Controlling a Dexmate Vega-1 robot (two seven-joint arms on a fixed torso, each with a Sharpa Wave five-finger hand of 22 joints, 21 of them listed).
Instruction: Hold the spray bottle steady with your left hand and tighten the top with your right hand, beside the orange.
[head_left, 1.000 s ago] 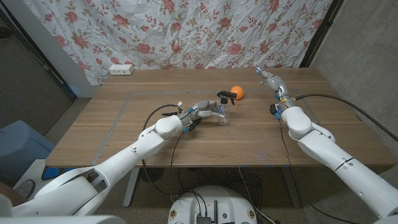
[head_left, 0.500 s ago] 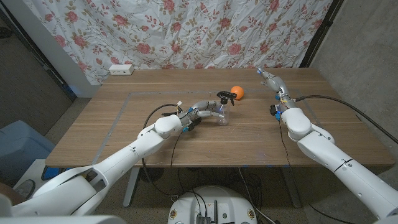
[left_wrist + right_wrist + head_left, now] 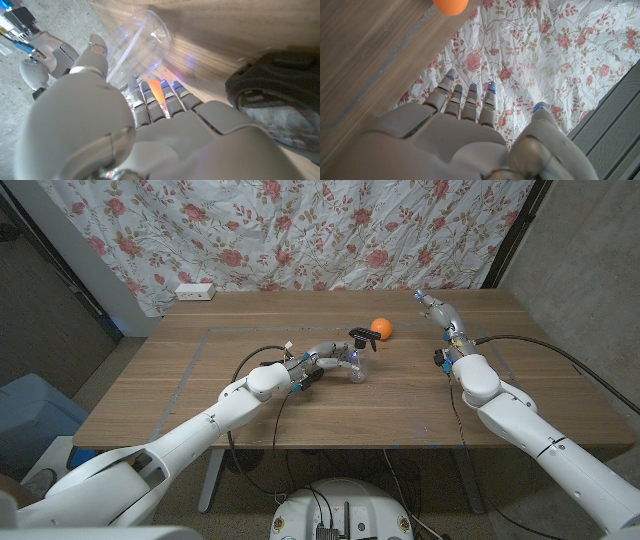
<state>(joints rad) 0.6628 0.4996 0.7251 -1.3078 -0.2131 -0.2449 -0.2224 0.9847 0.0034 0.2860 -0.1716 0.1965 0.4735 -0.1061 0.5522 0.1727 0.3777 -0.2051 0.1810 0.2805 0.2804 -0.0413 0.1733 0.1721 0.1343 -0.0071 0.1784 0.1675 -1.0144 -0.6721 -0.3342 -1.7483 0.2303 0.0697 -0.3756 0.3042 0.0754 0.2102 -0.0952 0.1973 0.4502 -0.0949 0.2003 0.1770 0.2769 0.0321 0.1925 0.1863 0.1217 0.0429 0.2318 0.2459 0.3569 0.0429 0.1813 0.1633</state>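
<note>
The spray bottle (image 3: 357, 366) stood near the middle of the worktop (image 3: 180, 380), its clear body upright and its black top (image 3: 362, 337) pointing toward the orange (image 3: 381, 328), which lay just beside it on the far side; the left hand (image 3: 325, 356) reached in from the bottle's left with its fingers against the clear body, apparently holding it, though from the head view I could not make out how firm that hold was. In the left wrist view the fingers (image 3: 157, 97) lay close along the transparent wall, with a sliver of orange showing between them. The right hand (image 3: 433, 308) hung well apart from the bottle, off to the bottle's right and nearer the floral curtain (image 3: 350, 230) — its fingers (image 3: 470, 102) were spread and held nothing. So the coming move turned on one thing: the top lay to the left of the right hand and somewhat nearer the robot, with the orange roughly between them; the right arm would have to cross that gap and come down on the top — without nudging the fruit. Whether the top sat loose or crooked on its neck was too small to tell.
</note>
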